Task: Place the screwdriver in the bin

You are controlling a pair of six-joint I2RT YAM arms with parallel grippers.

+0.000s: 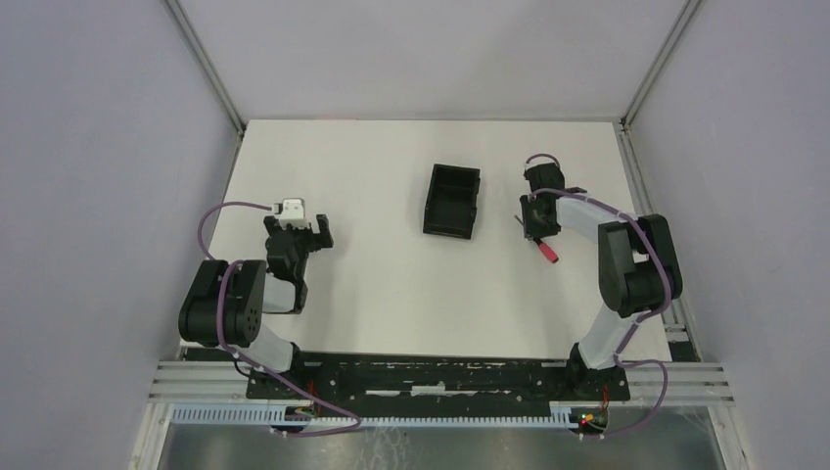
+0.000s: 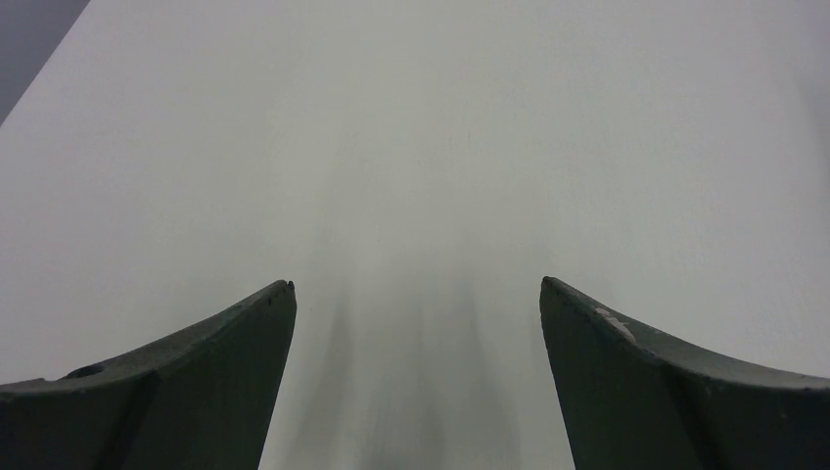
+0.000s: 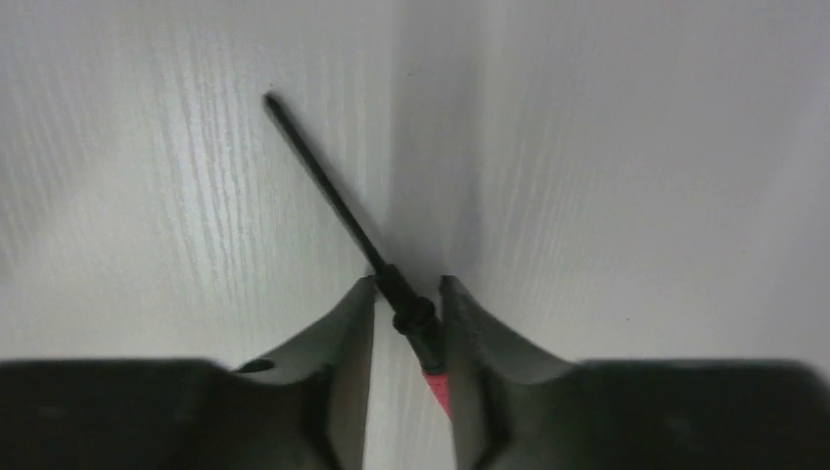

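Note:
The screwdriver (image 1: 546,252) lies on the white table right of the black bin (image 1: 452,201), its red handle pointing toward the near edge. My right gripper (image 1: 536,231) is down over it. In the right wrist view the thin dark shaft (image 3: 328,186) runs up and left, and the black collar and red handle top sit between the narrowed fingers of the right gripper (image 3: 407,284). The collar rests against the right finger (image 3: 465,323). A strip of table shows between it and the left finger. My left gripper (image 1: 315,233) (image 2: 416,289) hovers wide open over bare table, far left of the bin.
The right table edge and its metal rail (image 1: 641,186) run close beside my right arm. The bin stands a gripper's width left of the right gripper, with its low front facing the arms.

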